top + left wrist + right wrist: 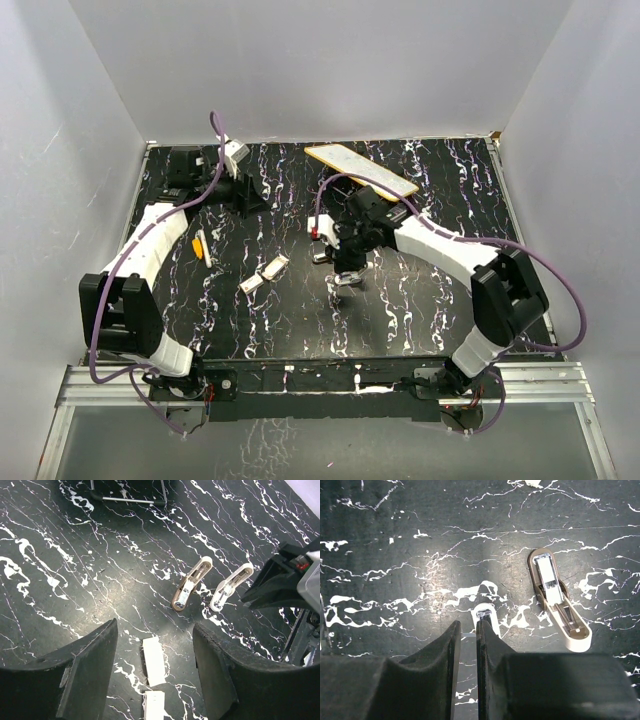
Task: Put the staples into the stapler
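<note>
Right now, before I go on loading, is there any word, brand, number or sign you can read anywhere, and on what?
None readable: the stapler, the two white strips, the yellow-edged board and the orange stick show no legible print in any view.

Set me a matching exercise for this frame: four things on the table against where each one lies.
Things:
1 stapler
2 orange stick
3 yellow-edged board
4 white blocks

Places:
A toward the far edge of the table
B on the table to the near side of the left gripper
C beside the left arm
D just ahead of the right gripper

Pairs: 1-D, 2-C, 3-A, 4-B
</note>
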Robot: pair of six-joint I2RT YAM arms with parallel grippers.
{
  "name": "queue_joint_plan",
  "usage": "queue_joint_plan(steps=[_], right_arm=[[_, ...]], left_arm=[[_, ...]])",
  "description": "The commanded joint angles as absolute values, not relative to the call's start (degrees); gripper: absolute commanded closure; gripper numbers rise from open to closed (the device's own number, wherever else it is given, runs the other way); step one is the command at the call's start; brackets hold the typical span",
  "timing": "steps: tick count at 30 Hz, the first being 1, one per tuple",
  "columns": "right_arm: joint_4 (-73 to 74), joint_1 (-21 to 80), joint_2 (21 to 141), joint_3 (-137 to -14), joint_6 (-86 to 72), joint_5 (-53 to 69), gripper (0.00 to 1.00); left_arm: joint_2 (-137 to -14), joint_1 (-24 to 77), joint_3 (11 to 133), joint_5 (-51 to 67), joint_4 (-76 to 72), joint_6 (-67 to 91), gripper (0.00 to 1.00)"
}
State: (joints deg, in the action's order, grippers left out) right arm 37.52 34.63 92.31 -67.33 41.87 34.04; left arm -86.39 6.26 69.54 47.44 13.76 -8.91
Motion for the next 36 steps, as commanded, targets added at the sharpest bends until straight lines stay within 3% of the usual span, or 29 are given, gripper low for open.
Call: queue_joint_plan(steps=[1,36], right_arm=[[39.76,37.0,93.48,-71.59,45.86,28.38,0.89],[44.81,39.4,103.35,-77.39,51.03,22.9,0.89]], left_arm=[[-84.11,4.98,70.41,48.02,14.35,-7.32,0.4],[-84.0,4.48,68.82,49.13,12.66,-7.24,0.39]])
